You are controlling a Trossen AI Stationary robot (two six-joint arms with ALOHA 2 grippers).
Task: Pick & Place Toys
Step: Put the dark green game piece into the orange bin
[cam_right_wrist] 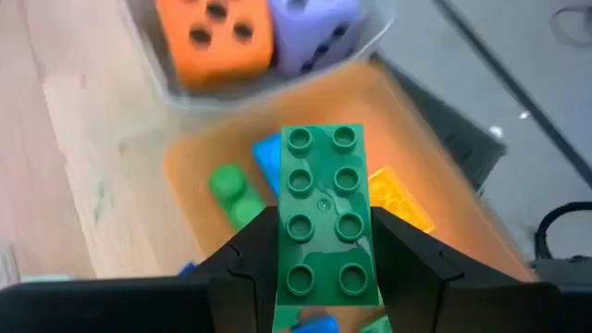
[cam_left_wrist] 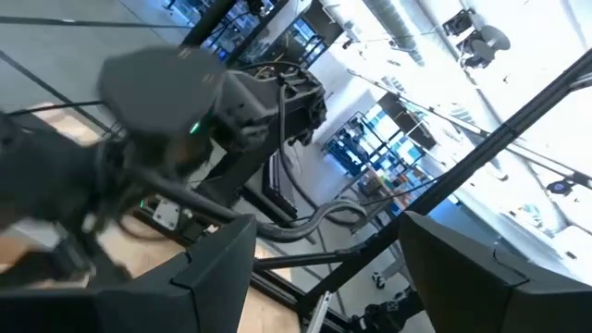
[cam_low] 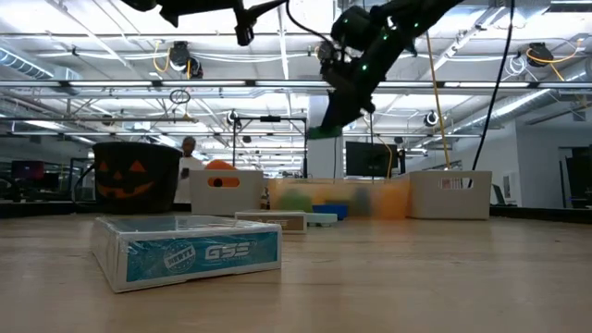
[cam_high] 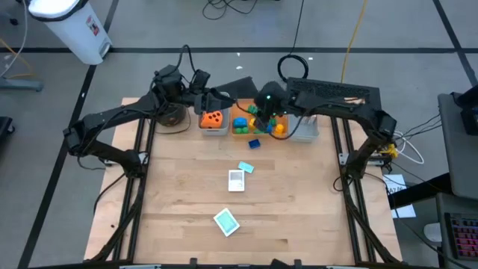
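High: my right gripper [cam_high: 263, 112] hangs over the orange bin [cam_high: 240, 131]; left gripper [cam_high: 213, 99] above the grey bin [cam_high: 213, 131] with the orange die [cam_high: 214, 119]; cards [cam_high: 236, 180] on the table [cam_high: 179, 194]
Low: green brick [cam_low: 324, 131] aloft, clamped in my right gripper
Left wrist: my fingers [cam_left_wrist: 217, 268] apart, empty
Right wrist: brick [cam_right_wrist: 324, 217] pinched; purple die [cam_right_wrist: 314, 32] beside the orange

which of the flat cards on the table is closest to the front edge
The teal-and-white card lying alone nearest the table's front edge; the white card and the small teal card lie farther back, toward the bins.
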